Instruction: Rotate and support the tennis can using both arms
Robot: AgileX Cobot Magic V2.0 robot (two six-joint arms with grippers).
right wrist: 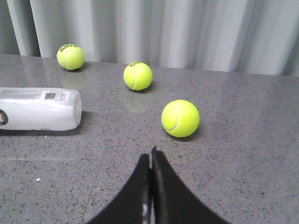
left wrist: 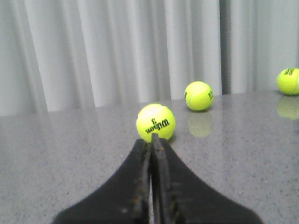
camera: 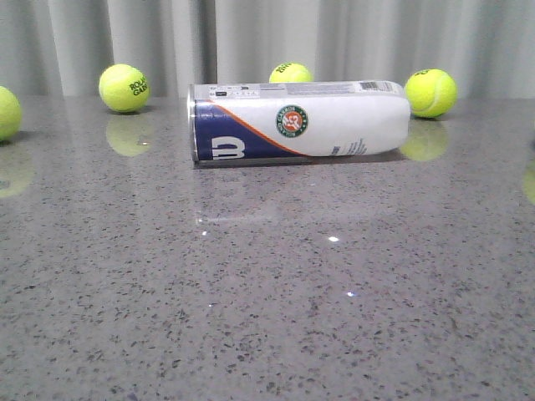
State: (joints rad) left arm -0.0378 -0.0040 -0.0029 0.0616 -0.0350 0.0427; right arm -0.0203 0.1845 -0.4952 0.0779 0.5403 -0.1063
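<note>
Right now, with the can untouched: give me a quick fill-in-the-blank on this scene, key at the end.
1. The tennis can lies on its ____ on the table.
2. Both the left gripper and the right gripper are ____.
3. The can's silver rim faces the robot's ____.
4. The round emblem is green and ____.

Missing: side; shut; left; orange

Grey speckled countertop [camera: 267,317], glossy, reflective; five yellow-green tennis balls: one at far left edge [camera: 7,112]; one back left [camera: 124,88]; one back centre [camera: 291,73]; one back right [camera: 431,93]; one nearer on the right; pale pleated curtain [camera: 334,38] behind.
</note>
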